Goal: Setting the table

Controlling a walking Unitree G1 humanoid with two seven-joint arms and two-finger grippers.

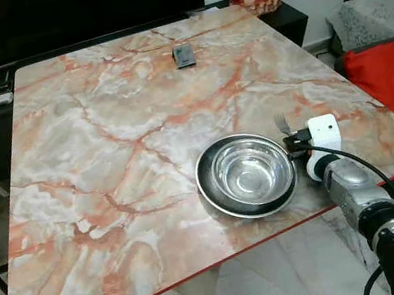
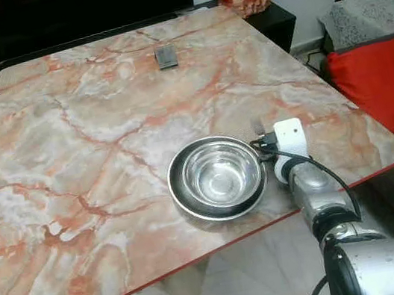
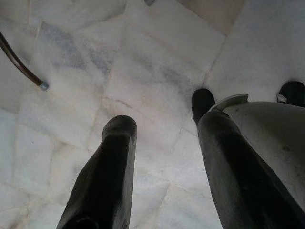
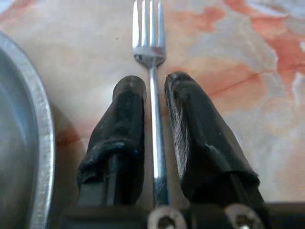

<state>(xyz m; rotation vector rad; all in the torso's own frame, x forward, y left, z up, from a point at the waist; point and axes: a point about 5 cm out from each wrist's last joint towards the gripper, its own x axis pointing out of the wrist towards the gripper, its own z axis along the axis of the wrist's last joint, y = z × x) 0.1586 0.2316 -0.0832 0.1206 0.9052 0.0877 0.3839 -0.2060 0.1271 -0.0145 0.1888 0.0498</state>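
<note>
Right tool (image 4: 155, 109) straddles the fork (image 4: 151, 43) lengthwise, tines toward the tabletop's (image 1: 104, 133) far edge, bowl (image 1: 247, 175) just left.

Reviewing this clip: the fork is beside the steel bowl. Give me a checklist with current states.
1. Fork gripped between right gripper jaws: no.
2. Fork pointing away from the table edge, tines forward: ok.
3. Fork clear of the steel bowl, on its right: ok.
4. Bare marble table under the fork: ok.
5. Fork touching the table: cannot tell.
6. Left gripper hanging idle over the floor, open: ok.
</note>
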